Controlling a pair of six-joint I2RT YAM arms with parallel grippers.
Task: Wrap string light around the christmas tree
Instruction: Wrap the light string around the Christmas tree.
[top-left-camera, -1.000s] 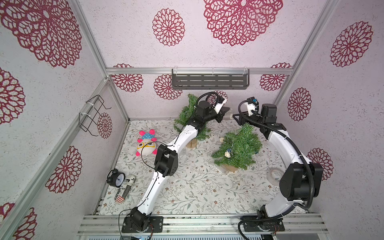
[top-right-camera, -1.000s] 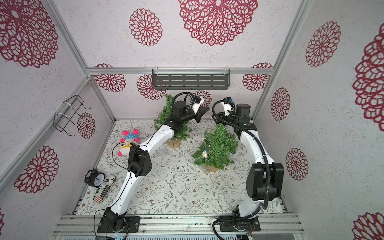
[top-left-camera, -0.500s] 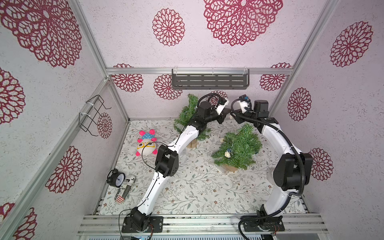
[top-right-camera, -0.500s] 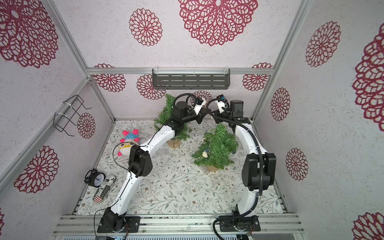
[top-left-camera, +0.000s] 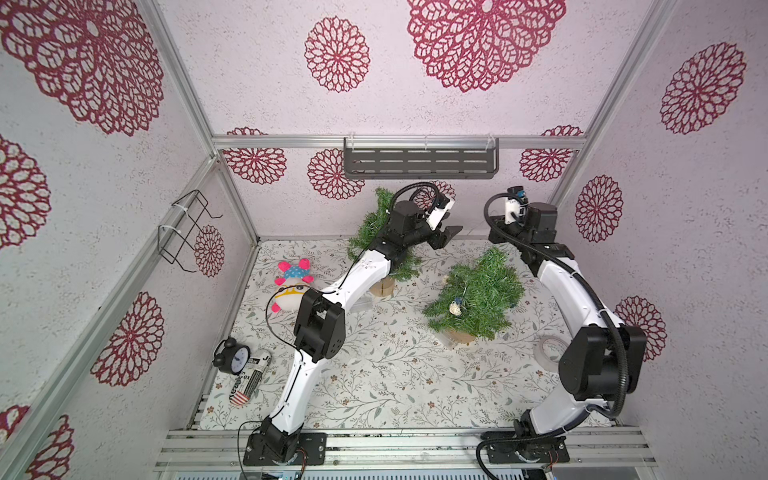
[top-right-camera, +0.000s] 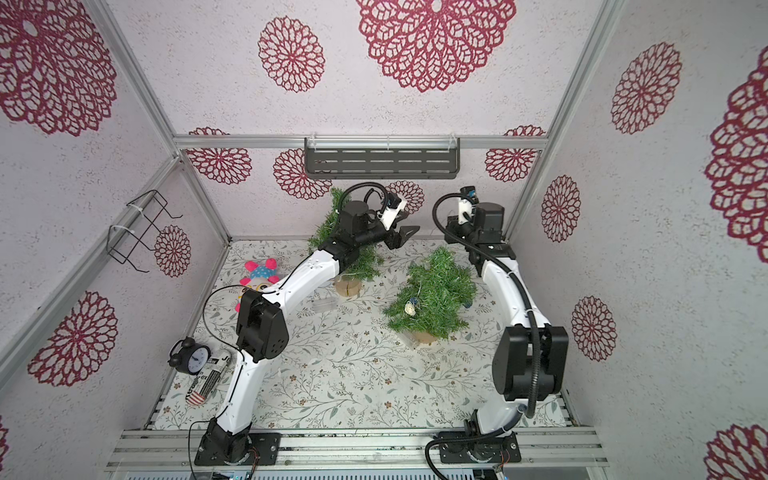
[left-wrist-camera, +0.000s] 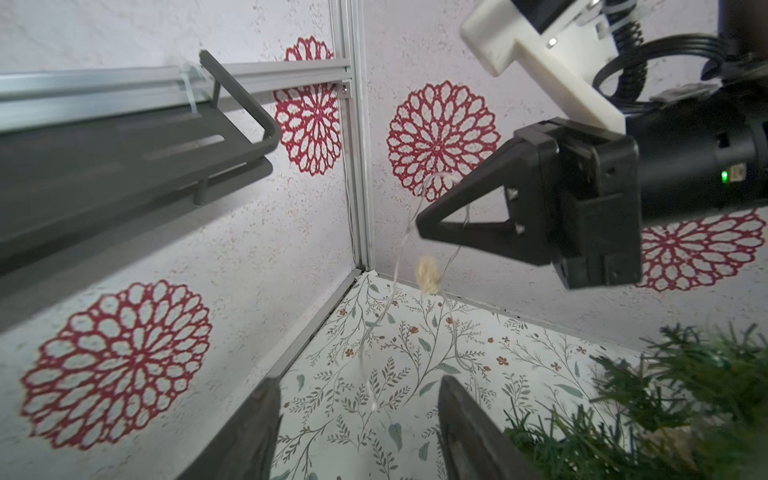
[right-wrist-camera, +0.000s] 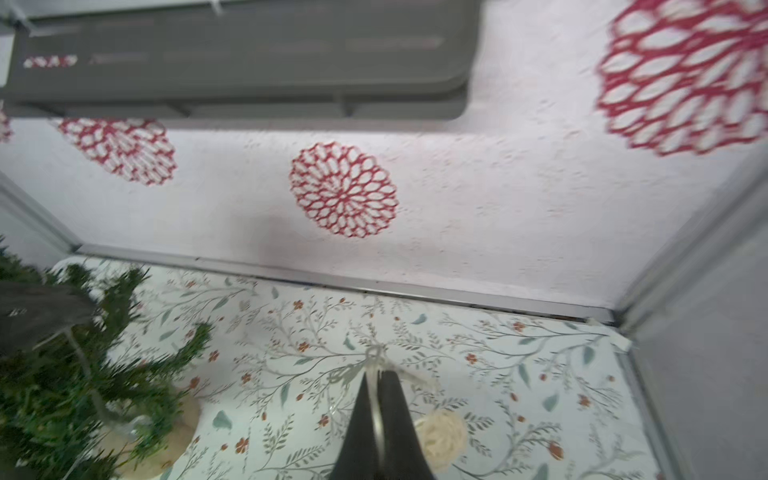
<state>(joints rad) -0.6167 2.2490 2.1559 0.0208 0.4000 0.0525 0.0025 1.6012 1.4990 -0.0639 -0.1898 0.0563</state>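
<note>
Silvery wire (right-wrist-camera: 374, 354), seemingly in right gripper (right-wrist-camera: 376, 376)

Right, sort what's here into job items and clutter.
Job: thin wire string light with woven balls, pinched in the shut right gripper; small green Christmas tree on wooden base; open left gripper.
Lying about: pink-and-blue plush toy; black alarm clock; stars-and-stripes can; clear tape roll; grey wall shelf.

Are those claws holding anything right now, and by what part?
The right gripper is shut on the string light, pinching its thin wire near a pale ball. The left gripper is open and holds nothing.
</note>
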